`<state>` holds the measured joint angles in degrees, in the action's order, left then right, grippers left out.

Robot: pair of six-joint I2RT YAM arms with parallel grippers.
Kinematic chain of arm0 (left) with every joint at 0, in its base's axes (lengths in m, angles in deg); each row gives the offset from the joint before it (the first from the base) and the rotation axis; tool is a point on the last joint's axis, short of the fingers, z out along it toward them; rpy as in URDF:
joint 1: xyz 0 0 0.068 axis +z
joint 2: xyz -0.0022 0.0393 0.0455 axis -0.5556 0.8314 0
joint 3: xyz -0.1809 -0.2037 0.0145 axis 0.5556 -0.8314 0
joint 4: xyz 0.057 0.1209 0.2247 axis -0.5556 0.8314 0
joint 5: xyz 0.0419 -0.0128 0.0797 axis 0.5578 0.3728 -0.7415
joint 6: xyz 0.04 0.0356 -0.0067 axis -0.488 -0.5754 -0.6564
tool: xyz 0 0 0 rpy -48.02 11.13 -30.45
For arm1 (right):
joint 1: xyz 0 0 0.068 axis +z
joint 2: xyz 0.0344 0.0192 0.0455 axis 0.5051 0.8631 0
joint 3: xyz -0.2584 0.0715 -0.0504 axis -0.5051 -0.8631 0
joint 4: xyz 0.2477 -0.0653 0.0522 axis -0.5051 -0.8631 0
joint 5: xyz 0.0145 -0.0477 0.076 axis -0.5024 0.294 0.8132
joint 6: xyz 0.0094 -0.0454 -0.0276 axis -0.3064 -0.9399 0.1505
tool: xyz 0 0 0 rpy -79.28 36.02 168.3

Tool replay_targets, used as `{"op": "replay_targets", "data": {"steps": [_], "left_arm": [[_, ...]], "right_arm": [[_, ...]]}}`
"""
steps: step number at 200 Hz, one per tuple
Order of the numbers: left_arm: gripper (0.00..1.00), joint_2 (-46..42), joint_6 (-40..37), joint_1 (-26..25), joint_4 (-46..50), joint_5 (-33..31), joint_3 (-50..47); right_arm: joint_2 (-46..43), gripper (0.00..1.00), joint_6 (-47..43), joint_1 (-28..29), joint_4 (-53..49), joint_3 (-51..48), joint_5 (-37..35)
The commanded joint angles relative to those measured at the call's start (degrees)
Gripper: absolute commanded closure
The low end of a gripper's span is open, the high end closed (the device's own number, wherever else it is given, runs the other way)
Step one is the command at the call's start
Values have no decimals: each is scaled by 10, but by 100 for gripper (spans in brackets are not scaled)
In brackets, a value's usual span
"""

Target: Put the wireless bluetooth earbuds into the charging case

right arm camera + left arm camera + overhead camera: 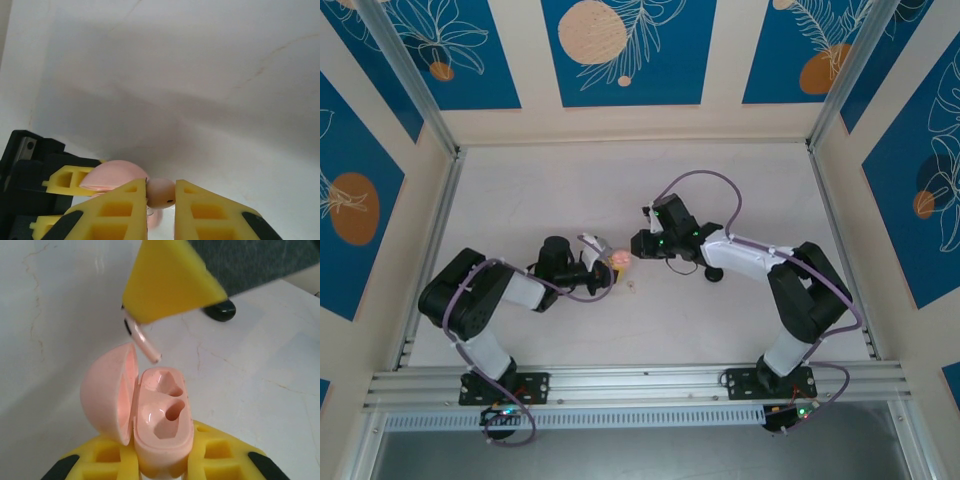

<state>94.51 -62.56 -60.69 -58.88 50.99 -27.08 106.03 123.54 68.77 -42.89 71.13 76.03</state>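
Our right gripper clamps a pink earbud, stem tilted down just above the open charging case that our left gripper grips.

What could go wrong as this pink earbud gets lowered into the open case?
1. The earbud hangs with its stem tilted, up and left of the empty sockets and close to the open lid. It may strike the lid or the rim of the case instead of seating.
2. The right end effector pinches only the earbud's rounded head, so it could slip or twist.
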Motion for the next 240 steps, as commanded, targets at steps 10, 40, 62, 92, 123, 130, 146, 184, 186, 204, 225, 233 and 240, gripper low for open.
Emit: {"op": "replay_targets", "data": {"steps": [10, 40, 62, 92, 123, 130, 146, 184, 186, 204, 225, 233, 240], "left_arm": [[84, 9, 17, -7, -59, 21, 7], [84, 9, 29, -7, -66, 15, 7], [84, 10, 34, -7, -75, 18, 7], [84, 8, 42, -6, -86, 18, 5], [84, 8, 52, -7, -96, 16, 6], [84, 8, 53, -7, -99, 15, 6], [84, 6, 57, -7, -102, 15, 6], [84, 2, 65, -6, -110, 13, 8], [84, 2, 66, -6, -109, 12, 8], [84, 2, 66, -5, -107, 8, 8], [84, 2, 64, -5, -105, 5, 9], [84, 2, 64, -6, -106, 5, 9], [84, 2, 65, -6, -106, 6, 9]], "right_arm": [[-34, 84, -14, 14, 38, -19, -16], [-51, 84, -10, 25, 51, -38, -26], [-56, 84, -9, 30, 59, -43, -29], [-56, 84, -13, 37, 64, -43, -30], [-56, 84, -14, 41, 69, -44, -29], [-56, 84, -15, 43, 68, -44, -29], [-55, 84, -15, 44, 65, -46, -35], [-58, 84, -29, 50, 55, -48, -56], [-59, 84, -30, 51, 55, -49, -57], [-66, 84, -42, 55, 52, -52, -66], [-77, 84, -53, 59, 53, -61, -73], [-81, 84, -57, 59, 53, -65, -75], [-84, 84, -60, 61, 53, -67, -76]]}}
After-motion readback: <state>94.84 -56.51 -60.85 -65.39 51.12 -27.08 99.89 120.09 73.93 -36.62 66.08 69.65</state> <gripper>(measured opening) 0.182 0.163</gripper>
